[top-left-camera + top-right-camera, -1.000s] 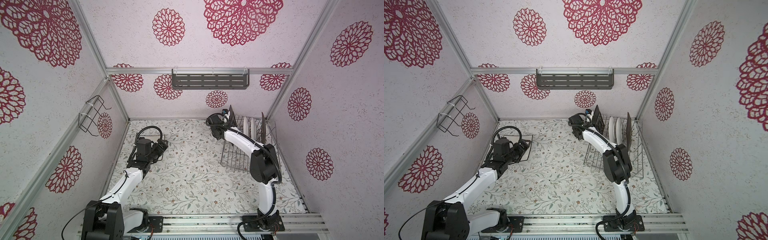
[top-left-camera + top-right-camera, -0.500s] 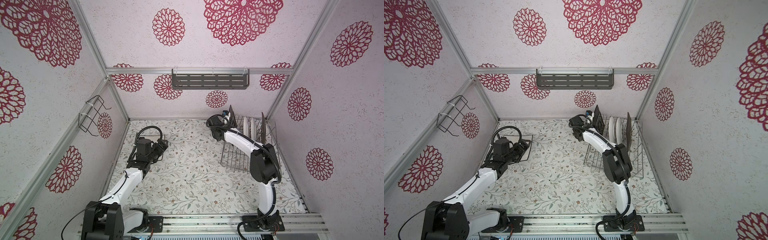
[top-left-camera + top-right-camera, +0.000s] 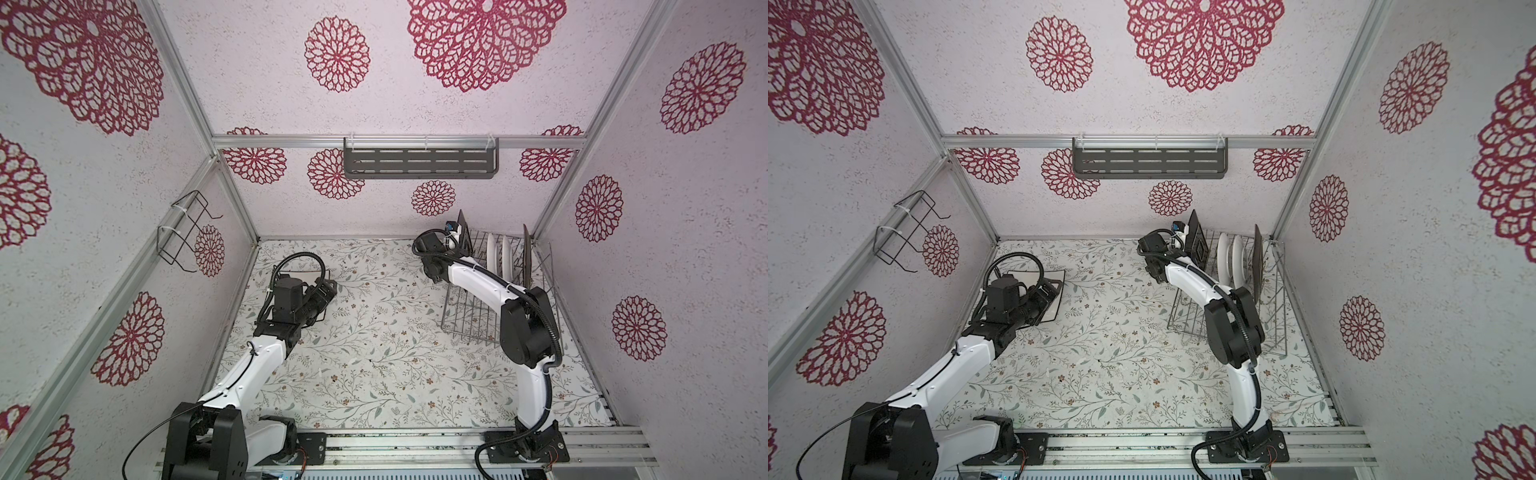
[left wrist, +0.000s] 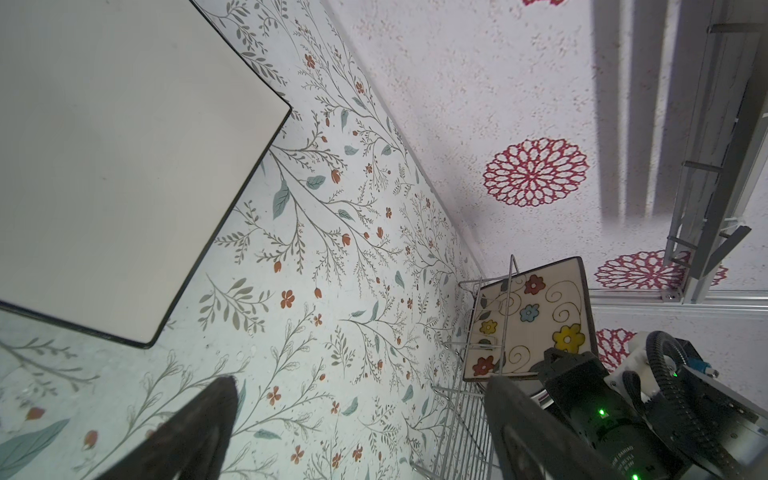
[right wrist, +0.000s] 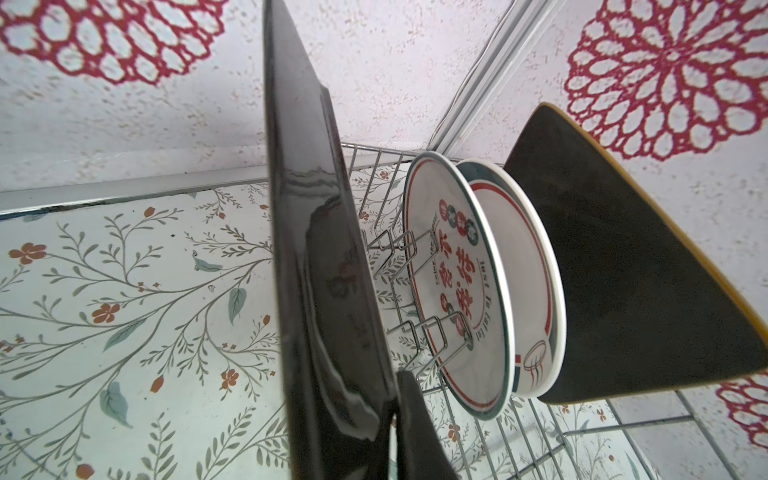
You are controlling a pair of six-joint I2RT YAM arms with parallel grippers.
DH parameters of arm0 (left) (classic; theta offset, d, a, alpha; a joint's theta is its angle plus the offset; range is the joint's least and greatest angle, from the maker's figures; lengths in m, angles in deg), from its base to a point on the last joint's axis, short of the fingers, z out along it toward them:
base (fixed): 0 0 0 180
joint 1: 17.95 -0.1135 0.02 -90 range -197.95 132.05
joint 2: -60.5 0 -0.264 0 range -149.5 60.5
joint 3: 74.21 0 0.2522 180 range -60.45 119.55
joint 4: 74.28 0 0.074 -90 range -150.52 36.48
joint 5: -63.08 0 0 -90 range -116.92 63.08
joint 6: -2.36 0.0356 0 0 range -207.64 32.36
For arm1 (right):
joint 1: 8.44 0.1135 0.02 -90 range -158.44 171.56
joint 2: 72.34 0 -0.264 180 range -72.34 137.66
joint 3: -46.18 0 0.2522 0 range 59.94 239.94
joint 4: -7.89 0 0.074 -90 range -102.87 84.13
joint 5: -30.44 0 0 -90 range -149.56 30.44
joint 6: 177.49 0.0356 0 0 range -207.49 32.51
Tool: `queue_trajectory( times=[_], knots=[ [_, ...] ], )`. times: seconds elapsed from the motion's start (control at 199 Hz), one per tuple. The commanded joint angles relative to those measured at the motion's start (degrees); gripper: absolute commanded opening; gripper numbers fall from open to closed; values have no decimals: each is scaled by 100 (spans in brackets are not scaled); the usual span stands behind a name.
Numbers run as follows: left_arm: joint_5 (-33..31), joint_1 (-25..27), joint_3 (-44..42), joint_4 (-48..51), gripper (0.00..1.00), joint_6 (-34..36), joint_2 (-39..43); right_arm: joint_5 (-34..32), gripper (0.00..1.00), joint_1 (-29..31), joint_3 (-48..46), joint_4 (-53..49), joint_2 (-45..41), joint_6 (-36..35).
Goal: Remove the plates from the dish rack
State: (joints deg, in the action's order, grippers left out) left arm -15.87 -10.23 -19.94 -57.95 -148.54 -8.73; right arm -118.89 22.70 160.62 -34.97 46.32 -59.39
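Black-backed flowered plate (image 5: 324,270) in right hand (image 5: 388,401)

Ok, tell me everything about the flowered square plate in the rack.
The flowered square plate stands on edge at the dish rack's end nearest the left arm. It looks like glazed ceramic: cream face with coloured flowers and a dark rim, glossy black back towards the round plates. The right end effector is at its edge, one finger against the back.
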Motion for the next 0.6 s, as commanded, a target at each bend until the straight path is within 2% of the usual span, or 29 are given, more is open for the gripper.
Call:
queue_trajectory(
  times=[0.0, 0.281, 0.598],
  knots=[
    [-58, 54, 177, -10, 97, 47, 94, -210, 11, -29, -42, 180, -368, -146],
    [-30, 84, 115, -132, 97, 19, -29, -293, 0, -29, -215, 415, -516, 165],
    [-214, 97, 90, -31, 97, 116, 15, -509, 0, -20, -531, 1137, -784, -269]
  ],
)
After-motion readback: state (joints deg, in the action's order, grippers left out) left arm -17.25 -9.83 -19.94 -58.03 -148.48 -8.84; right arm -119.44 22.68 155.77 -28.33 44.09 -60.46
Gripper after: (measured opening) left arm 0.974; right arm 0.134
